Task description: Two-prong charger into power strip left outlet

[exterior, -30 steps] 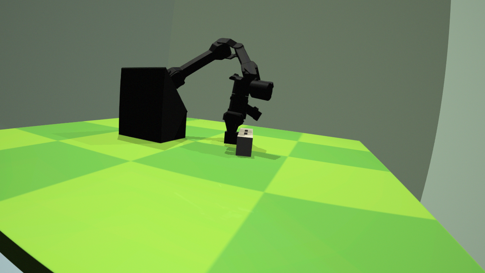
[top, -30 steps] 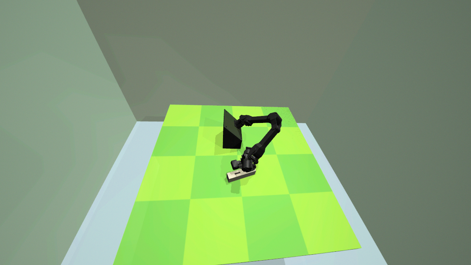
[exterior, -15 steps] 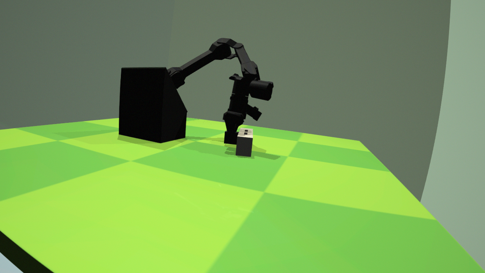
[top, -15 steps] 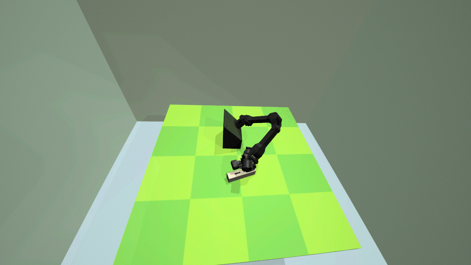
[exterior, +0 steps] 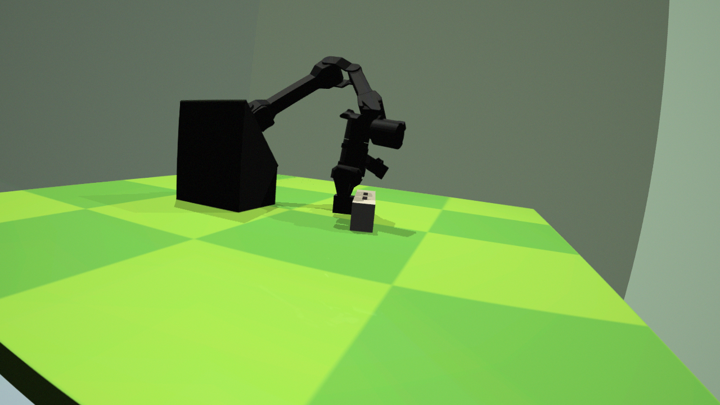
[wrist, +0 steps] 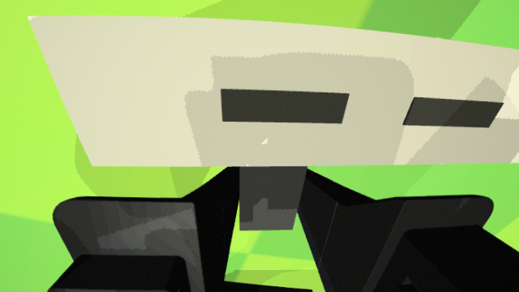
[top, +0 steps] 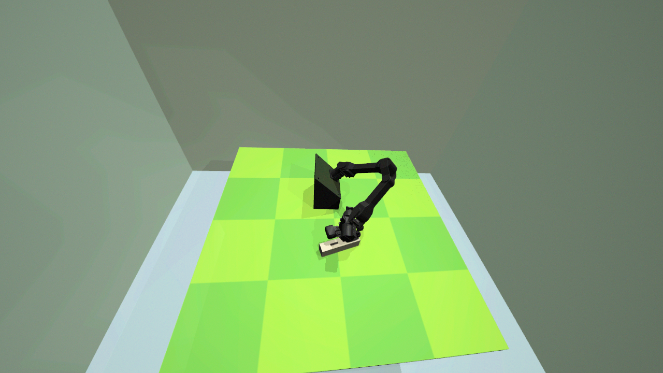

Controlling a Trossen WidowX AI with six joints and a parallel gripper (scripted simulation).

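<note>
The cream power strip [top: 340, 248] [exterior: 362, 217] [wrist: 122, 89] lies on the checkered mat, with two dark rectangular outlets in its top in the wrist view. One outlet [wrist: 284, 106] is near the middle and the other [wrist: 452, 113] is farther right. My gripper [exterior: 342, 202] [wrist: 264, 168] is low beside the strip's long side nearest the robot base. It is shut on the dark grey charger [wrist: 271, 199], which stands between the fingers right at the strip's edge in the wrist view. The charger's prongs are hidden, and I cannot tell whether it touches the strip.
The black robot base [top: 326, 195] [exterior: 208, 156] stands behind the gripper. The arm [top: 377, 195] [exterior: 297, 94] arches over from it. The green checkered mat [top: 301, 324] [exterior: 201, 312] lies on a pale table [top: 134, 297], with walls around. Shadows fall on the strip.
</note>
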